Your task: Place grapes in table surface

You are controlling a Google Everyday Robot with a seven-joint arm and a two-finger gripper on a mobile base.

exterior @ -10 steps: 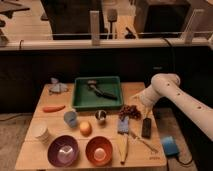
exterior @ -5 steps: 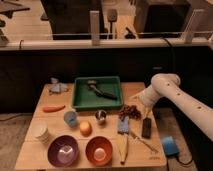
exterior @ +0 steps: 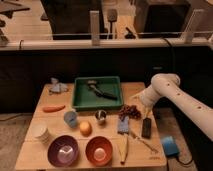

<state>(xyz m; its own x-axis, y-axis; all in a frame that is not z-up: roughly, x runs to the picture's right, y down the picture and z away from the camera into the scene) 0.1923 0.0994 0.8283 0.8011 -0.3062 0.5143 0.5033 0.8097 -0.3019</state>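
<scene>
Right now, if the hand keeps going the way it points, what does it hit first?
The hand points left and down at the grapes, which lie well below its tip on the table surface. They would be met first. It does not touch them yet.

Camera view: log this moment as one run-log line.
gripper: above grapes, right of tray | grapes: on table surface | green tray: holds utensil | step: hovering, open and empty

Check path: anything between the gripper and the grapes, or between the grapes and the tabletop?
Nothing visible. The gripper is above the grapes, on their right side, with no object between them. The grapes already sit low over the table surface, beside the green tray.
</scene>
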